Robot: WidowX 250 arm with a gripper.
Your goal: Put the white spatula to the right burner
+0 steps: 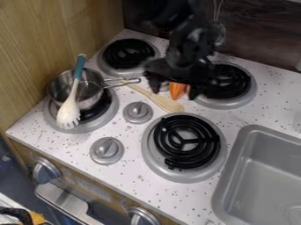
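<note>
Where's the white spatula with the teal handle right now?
In the camera view, the white spatula lies across the metal pot on the front left burner, its head reaching past the near rim.

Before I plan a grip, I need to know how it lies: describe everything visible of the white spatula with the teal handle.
The white spatula has a teal handle, a slim pale shaft and a slotted, toothed head, seemingly plastic. It lies tilted across the shiny metal pot, resting on its rim, handle up beyond the far side, head overhanging the near side.
</note>
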